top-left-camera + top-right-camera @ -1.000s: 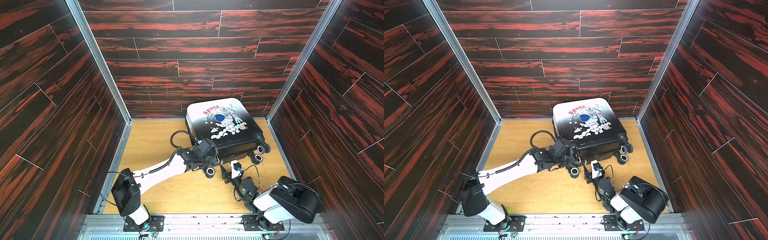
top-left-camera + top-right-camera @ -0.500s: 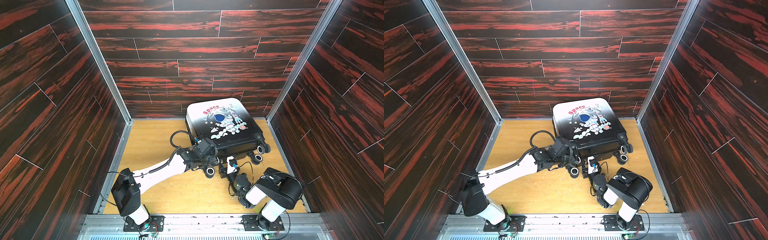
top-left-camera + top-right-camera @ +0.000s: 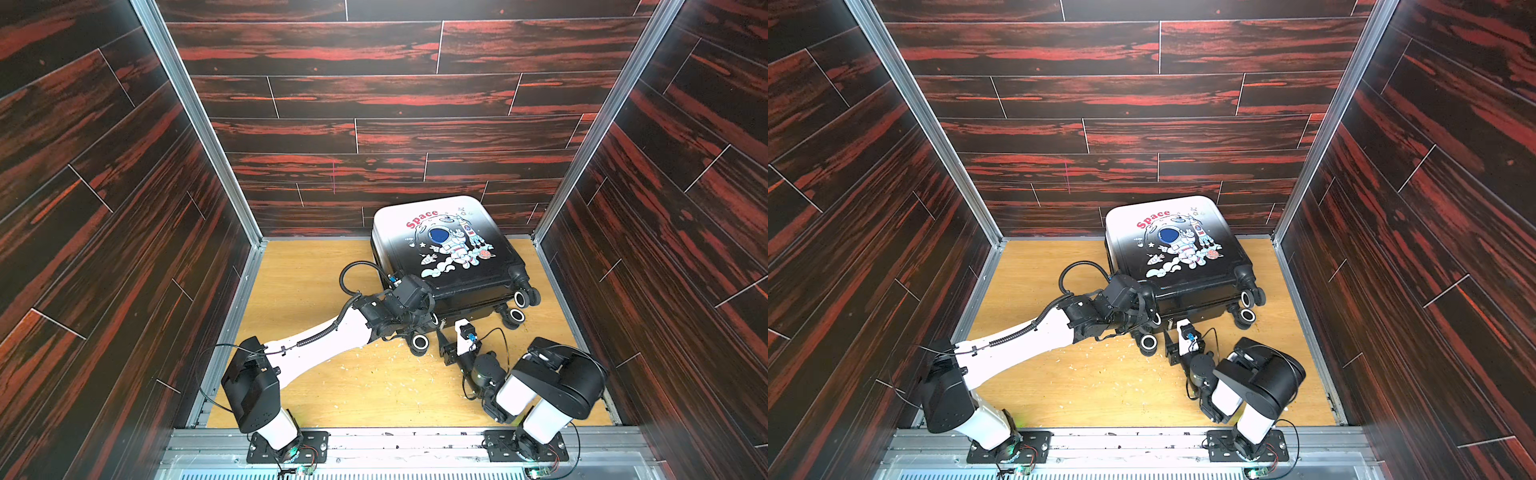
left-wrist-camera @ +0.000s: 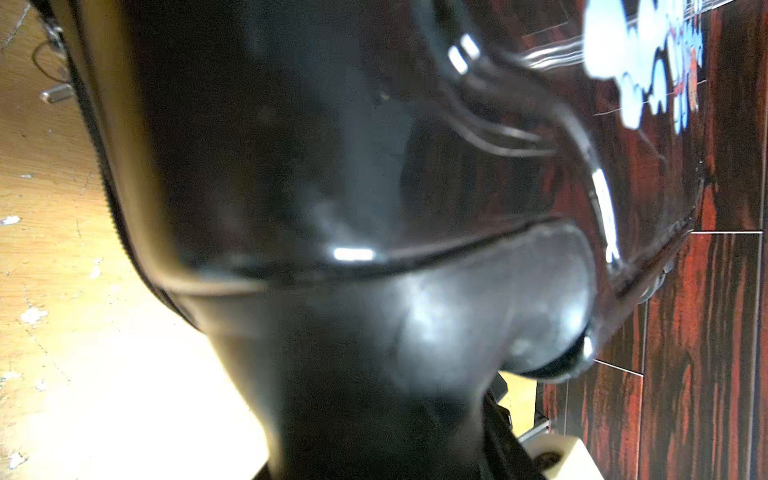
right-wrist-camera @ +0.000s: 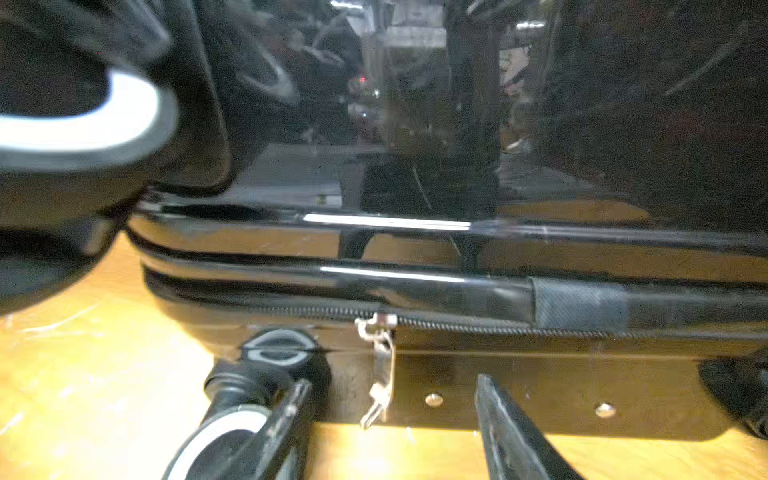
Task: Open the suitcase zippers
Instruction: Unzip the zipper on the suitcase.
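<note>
Against the near corner of the suitcase (image 3: 451, 266), the left gripper (image 3: 427, 316) was hidden under its own wrist in both top views. Its wrist camera gave mostly blurred black shell, so how its jaws stood could not be told. The suitcase lay flat on the wooden floor (image 3: 332, 386), wheels (image 3: 516, 315) toward the arms. The right gripper (image 5: 392, 382) stood spread before the zipper track (image 5: 478, 326), and the metal pull tab (image 5: 384, 361) hung untouched between its fingers.

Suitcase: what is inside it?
Nothing inside shows. The suitcase lies shut; the zipper track beside the hanging pull tab looks closed, so any contents are hidden.
</note>
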Available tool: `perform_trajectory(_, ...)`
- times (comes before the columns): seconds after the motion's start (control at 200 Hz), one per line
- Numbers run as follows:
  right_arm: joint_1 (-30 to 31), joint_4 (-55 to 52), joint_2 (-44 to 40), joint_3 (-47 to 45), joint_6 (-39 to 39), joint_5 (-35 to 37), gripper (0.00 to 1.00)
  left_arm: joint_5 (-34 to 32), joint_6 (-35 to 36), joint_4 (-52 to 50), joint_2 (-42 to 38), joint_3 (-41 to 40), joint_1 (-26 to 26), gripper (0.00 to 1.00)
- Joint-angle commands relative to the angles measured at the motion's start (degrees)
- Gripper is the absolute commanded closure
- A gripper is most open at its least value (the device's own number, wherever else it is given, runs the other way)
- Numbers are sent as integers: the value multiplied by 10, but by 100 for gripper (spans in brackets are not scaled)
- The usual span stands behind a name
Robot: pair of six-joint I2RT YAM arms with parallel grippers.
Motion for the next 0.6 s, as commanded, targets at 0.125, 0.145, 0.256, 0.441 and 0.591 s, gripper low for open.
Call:
perform_trajectory(0.125, 3, 1, 14, 17, -15, -14, 35, -12, 11, 59, -42, 19, 8, 100)
perform_trajectory(0.145, 3, 0, 18, 21, -17, -13, 35, -12, 11, 59, -42, 19, 8, 100)
perform_trajectory(0.256, 1, 0, 34, 45, -32, -10, 35, -13, 10, 60, -45, 17, 8, 100)
perform_trajectory(0.441, -17, 0, 54, 74, -37, -17, 39, -10, 6, 64, -48, 10, 8, 100)
perform_trajectory(0.591, -27, 0, 68, 83, -35, -29, 57, -8, 4, 66, -51, 6, 8, 100)
